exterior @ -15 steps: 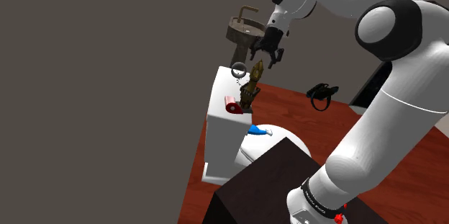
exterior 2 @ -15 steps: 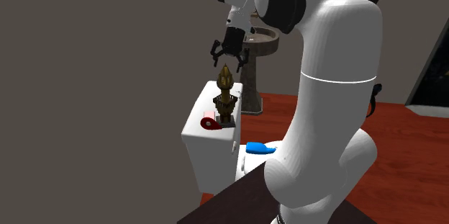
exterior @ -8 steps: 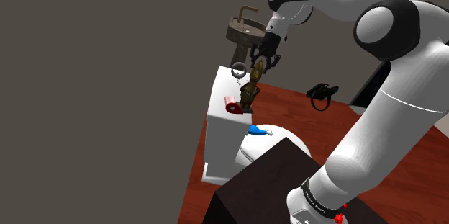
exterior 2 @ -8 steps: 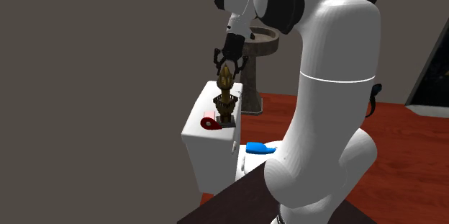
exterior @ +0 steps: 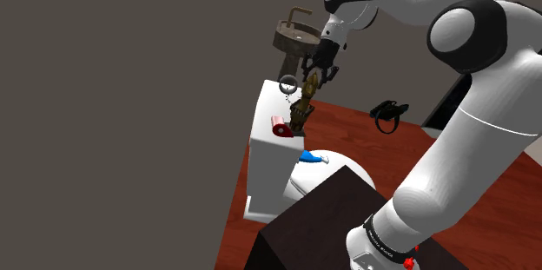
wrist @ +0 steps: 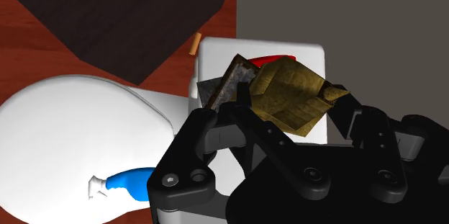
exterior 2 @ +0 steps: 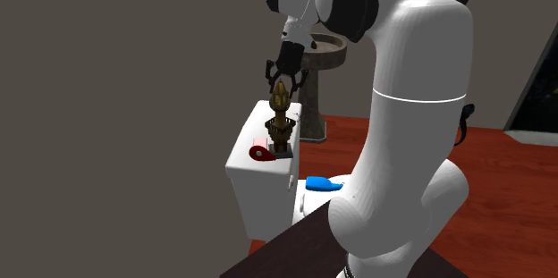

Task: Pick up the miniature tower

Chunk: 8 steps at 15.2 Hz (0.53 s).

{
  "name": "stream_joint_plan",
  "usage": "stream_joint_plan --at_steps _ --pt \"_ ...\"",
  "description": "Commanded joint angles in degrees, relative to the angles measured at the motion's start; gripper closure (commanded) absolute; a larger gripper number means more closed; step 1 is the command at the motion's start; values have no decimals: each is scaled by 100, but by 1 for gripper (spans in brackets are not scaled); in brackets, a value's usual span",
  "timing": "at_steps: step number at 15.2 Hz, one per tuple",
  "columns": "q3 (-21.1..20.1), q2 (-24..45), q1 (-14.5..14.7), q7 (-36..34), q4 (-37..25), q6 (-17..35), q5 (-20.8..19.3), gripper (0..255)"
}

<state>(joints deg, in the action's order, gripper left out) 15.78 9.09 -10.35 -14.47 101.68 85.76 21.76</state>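
A: Around the spire of the miniature tower, our gripper sits open; the tower stands on the tank lid.
B: We risk tipping it: high gripper, tall body, red roll beside.

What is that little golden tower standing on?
The miniature tower stands on the white toilet tank, beside a small red thing. The spot right under its base is covered by the tower itself.
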Motion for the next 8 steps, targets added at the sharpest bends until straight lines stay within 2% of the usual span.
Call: stream_joint_plan --at_steps 1,8 --pt "-2 -1 0 -21 -61 -68 0 255" --pt "9 -69 -21 -184 -503 -549 -5 255"
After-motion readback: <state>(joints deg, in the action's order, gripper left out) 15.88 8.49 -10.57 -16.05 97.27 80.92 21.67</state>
